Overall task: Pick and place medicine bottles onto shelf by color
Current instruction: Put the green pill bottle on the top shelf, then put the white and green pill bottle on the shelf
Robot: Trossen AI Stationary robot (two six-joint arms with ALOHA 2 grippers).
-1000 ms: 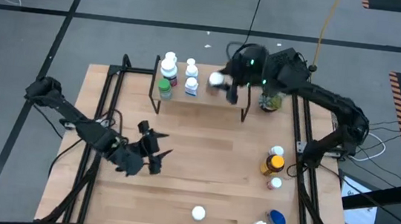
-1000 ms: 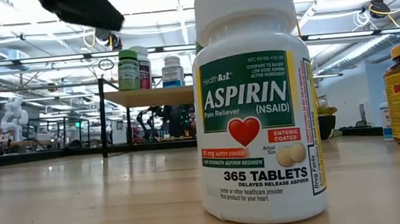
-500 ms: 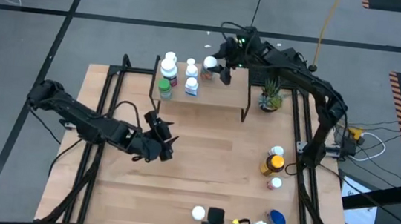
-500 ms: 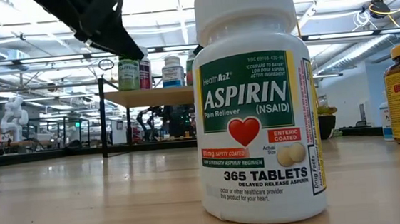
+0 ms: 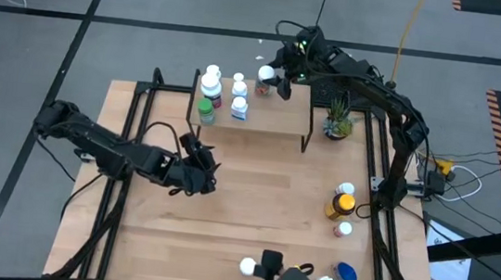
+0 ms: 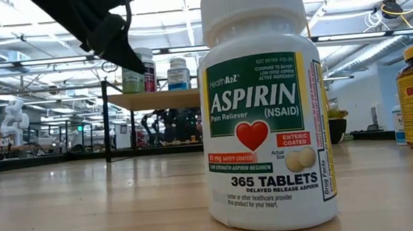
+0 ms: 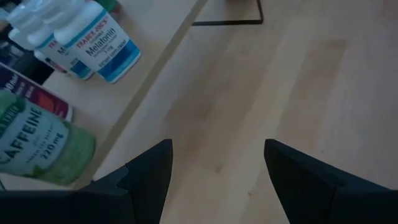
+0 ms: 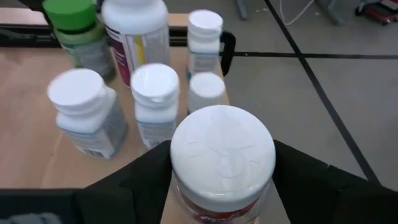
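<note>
My right gripper (image 5: 275,79) is shut on a white-capped bottle (image 8: 222,152) with a red label, over the far part of the light-wood shelf (image 5: 262,121). Several bottles stand on the shelf's left part: a green one (image 5: 205,110), a large white one (image 5: 211,85) and small white ones with blue labels (image 5: 239,108). My left gripper (image 5: 203,169) is open and empty, well above the table in front of the shelf's left end. Its wrist view shows its parted fingers (image 7: 152,171) over bare wood. My right gripper pinches the bottle's body just below the cap (image 8: 186,186) between its two fingers, one on each side. The bottle stands upright with its cap up. Whether its base touches the shelf is hidden by the bottle and the gripper.
A potted plant (image 5: 336,121) stands right of the shelf. White, amber (image 5: 341,205), pink-labelled and blue (image 5: 345,274) bottles stand at the table's right and near right. A white aspirin bottle (image 6: 265,103) stands at the near edge, close to the low camera.
My right gripper has carried the white-capped bottle from over the shelf's right part toward the far edge and a little left. My left gripper has moved toward the table's far side, closer to the shelf, staying open.
</note>
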